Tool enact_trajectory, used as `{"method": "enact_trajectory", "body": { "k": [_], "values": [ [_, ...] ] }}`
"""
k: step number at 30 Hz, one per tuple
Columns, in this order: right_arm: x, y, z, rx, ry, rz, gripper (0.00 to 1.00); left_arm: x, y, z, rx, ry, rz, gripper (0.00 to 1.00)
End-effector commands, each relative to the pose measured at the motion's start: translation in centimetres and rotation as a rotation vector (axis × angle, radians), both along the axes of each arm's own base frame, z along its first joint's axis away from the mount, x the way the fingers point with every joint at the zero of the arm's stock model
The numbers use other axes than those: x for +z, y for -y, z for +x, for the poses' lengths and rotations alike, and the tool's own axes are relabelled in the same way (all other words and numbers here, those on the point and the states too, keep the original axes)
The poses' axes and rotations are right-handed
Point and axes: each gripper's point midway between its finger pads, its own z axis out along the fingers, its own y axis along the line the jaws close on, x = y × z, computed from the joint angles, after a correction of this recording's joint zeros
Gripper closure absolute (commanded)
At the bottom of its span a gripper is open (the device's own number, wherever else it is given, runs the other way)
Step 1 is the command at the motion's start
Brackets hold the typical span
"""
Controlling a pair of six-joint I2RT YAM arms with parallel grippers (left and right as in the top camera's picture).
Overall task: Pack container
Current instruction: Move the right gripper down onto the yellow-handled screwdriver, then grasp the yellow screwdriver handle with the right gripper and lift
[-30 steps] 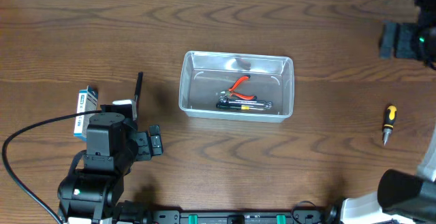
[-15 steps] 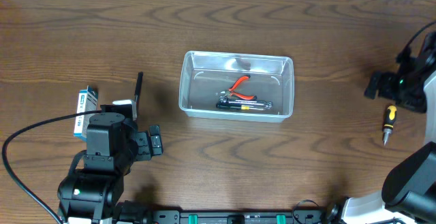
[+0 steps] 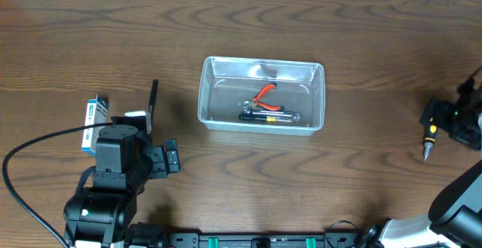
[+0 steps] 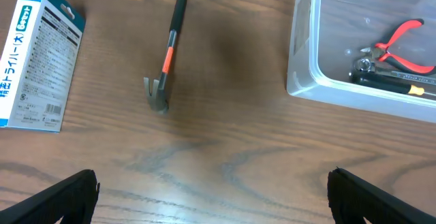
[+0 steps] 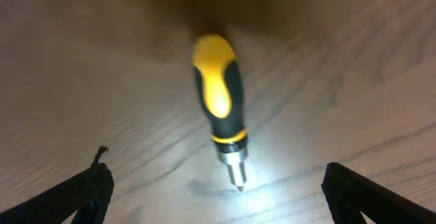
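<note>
Under the right claw [image 5: 218, 195], whose jaws stand wide apart and hold nothing, a small yellow-and-black screwdriver [image 5: 218, 98] lies on the table [image 5: 82, 60]. I judge the step is the reach for this tool; next the claw must sink around the handle and close. How high it hovers is hard to tell, since the view is blurred. Well to the left stands the container [image 3: 202, 101] (red pliers [image 3: 264, 92] already inside). The left claw [image 4: 214, 195] is also spread wide, empty, near a hammer [image 4: 167, 47].
</note>
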Motion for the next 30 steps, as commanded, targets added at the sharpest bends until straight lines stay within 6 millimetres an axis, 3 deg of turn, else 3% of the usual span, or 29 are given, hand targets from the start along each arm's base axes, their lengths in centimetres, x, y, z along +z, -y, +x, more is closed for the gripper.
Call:
{"method": "enact_trajectory", "body": {
  "k": [1,9,18,20,26,30],
  "values": [
    [-2.6,-0.1,-1.2,-0.016,-0.049,0.035,0.01,0.7,-0.1,0.2,0.004,0.017,0.005,0.02],
    [-6.5,0.1,-0.9,-0.016,-0.086,0.062,0.01,0.7,-0.1,0.2,0.004,0.017,0.005,0.02],
    [-8.2,0.5,-0.5,-0.004,-0.090,0.063,0.04,0.7,-0.1,0.2,0.004,0.017,0.005,0.02],
    [-8.4,0.5,-0.5,-0.004,-0.093,0.065,0.09,0.7,-0.1,0.2,0.004,0.017,0.005,0.02],
    [-8.7,0.4,-0.6,-0.005,-0.100,0.070,0.42,0.7,-0.1,0.2,0.004,0.017,0.005,0.02],
    [-8.7,0.3,-0.7,-0.005,-0.102,0.072,0.53,0.7,-0.1,0.2,0.004,0.017,0.005,0.02]
  ]
}}
